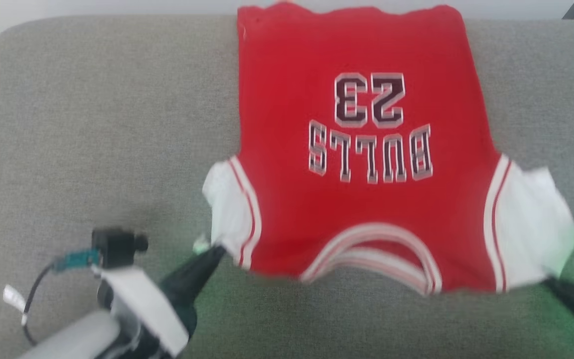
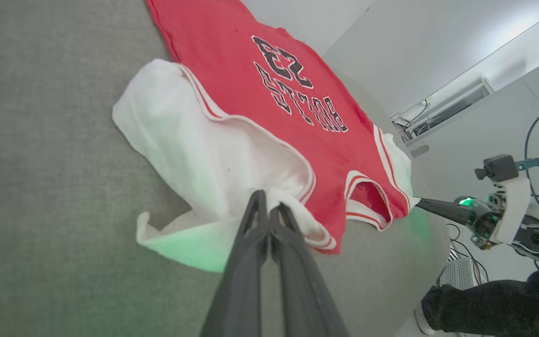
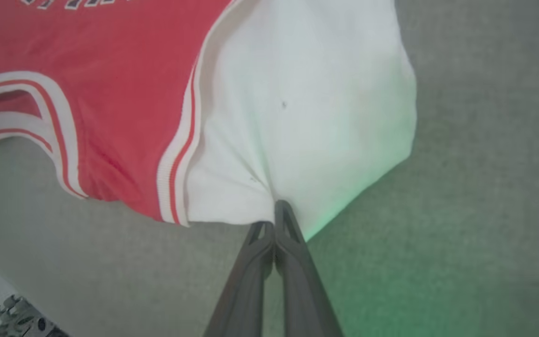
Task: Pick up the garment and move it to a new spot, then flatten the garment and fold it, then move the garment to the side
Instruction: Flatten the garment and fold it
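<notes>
- garment (image 1: pixel 361 209) lies spread front-up on a grey upholstered surface (image 1: pixel 77 129), right of centre in the head view, with the collar toward the robot and the hem reaching the surface's far edge.
- its black, white-outlined print, "23" over "bulls", reads upside down from the head.
- both white sleeves stick out to the sides at the near end; the striped collar trim curves between them.
- left gripper (image 1: pixel 218 249) comes in from the lower left, its dark tips at the bottom corner of the left sleeve.
- in the left wrist view the left gripper (image 2: pixel 267 206) has its two fingers pressed together, pinching the bunched white sleeve fabric of the garment (image 2: pixel 251 89); the sleeve is rumpled and partly folded on itself.
- right gripper (image 1: pixel 550 282) reaches in from the lower right to the bottom edge of the right sleeve.
- in the right wrist view the right gripper (image 3: pixel 276 213) is closed tight on the sleeve's edge, and the cloth of the garment (image 3: pixel 110 70) puckers toward the tips.
- a green glow tints the fabric and the surface near both grippers.
- the left wrist view also shows the right gripper (image 2: pixel 420 201) at the far sleeve, and part of a person in dark clothing (image 2: pixel 494 299) at the lower right.
</notes>
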Robot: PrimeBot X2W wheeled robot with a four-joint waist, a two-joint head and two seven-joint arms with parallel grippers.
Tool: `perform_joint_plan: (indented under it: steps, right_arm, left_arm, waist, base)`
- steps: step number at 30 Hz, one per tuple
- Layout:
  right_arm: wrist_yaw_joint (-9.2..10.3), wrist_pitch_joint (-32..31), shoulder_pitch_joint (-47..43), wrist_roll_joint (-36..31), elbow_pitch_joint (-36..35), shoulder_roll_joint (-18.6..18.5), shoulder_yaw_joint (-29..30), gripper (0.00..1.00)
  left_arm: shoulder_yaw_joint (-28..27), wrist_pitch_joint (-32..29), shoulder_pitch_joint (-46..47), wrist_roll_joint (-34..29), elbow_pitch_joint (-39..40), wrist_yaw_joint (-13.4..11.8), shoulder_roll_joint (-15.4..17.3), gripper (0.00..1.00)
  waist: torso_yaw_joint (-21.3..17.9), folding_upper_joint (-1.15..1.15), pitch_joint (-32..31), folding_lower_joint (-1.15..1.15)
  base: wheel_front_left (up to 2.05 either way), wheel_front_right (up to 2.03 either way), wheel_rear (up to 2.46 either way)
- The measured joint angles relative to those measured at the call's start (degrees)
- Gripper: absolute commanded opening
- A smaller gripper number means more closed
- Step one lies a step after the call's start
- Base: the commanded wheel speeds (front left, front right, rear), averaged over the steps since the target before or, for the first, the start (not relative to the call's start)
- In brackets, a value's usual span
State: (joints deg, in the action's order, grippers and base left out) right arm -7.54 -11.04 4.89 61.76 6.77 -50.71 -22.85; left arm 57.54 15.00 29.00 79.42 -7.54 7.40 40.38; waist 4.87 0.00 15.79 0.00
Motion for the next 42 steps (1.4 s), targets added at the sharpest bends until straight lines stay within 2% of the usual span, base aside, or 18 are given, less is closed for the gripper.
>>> perform_joint_plan:
  steps: [6, 11, 17, 22, 27, 36, 37, 38, 39, 42]
  right_arm:
    - [0.01, -7.17, -11.29, -1.94, -8.50, 1.71, 6.87, 0.00]
    - [0.01, -12.40, -16.90, -5.56, -14.92, 5.42, 14.16, 0.00]
    - [0.02, -19.76, -17.28, -12.02, -18.16, 11.17, 17.05, 0.00]
    - [0.02, -23.05, -15.05, -16.11, -16.71, 13.52, 16.94, 0.00]
    - [0.01, -23.23, -13.82, -20.45, -13.26, 13.95, 15.91, 0.00]
    - [0.00, -21.09, -10.82, -23.04, -9.96, 13.90, 12.07, 0.00]
    - [-0.01, -20.58, -10.42, -23.03, -10.10, 13.78, 11.87, 0.11]
    - [-0.02, -20.04, -10.19, -22.81, -10.28, 13.85, 11.89, 0.70]
    - [-0.02, -19.64, -10.04, -22.02, -10.68, 14.03, 11.90, 1.00]
    - [-0.03, -19.05, -9.31, -20.01, -12.90, 13.79, 12.98, 1.00]
  left_arm:
    - [2.19, 0.00, -5.20, 1.55, 5.88, 0.00, 5.98, 0.00]
    - [-0.29, 0.00, -7.51, 1.66, 7.10, 0.00, 7.37, 0.00]
    - [1.62, -0.02, -7.67, 0.67, 2.96, 0.00, 4.78, 0.00]
    - [4.53, -0.37, -6.19, -1.98, -3.96, 0.01, 1.09, 0.00]
    - [6.48, -0.46, -4.72, -3.93, -10.66, 0.02, -2.64, 0.00]
    - [8.15, 0.26, -2.75, -5.73, -16.28, 0.45, -5.15, 0.00]
    - [8.24, 0.32, -2.60, -5.81, -16.35, 0.45, -5.20, 0.00]
    - [8.33, 0.44, -2.54, -5.83, -16.35, 0.46, -5.17, 0.00]
    - [8.35, 0.54, -2.47, -5.87, -16.35, 0.46, -5.10, 0.00]
    - [8.32, 0.57, -1.93, -6.12, -16.15, 0.54, -4.94, 0.00]
  waist:
    - [-0.70, 0.00, -0.88, 0.00]
    - [-0.95, 0.00, -0.33, 0.00]
    - [-0.95, 0.00, -0.54, 0.00]
    - [-0.47, 0.00, -0.40, 0.00]
    - [0.09, 0.00, -0.39, 0.00]
    - [-0.31, 0.01, 0.43, 0.00]
    - [-0.47, 0.00, 0.59, 0.00]
    - [-0.66, 0.01, 0.76, 0.00]
    - [-0.83, 0.00, 0.96, 0.00]
    - [-1.17, 0.01, 1.71, 0.00]
  base:
    - [0.00, 0.00, 0.00]
    - [0.00, 0.00, 0.00]
    - [0.00, 0.00, 0.00]
    - [0.00, 0.00, 0.00]
    - [0.00, 0.00, 0.00]
    - [0.00, 0.00, 0.00]
    - [0.00, 0.00, 0.00]
    - [0.00, 0.00, 0.00]
    - [0.00, 0.00, 0.00]
    - [0.00, 0.00, 0.00]
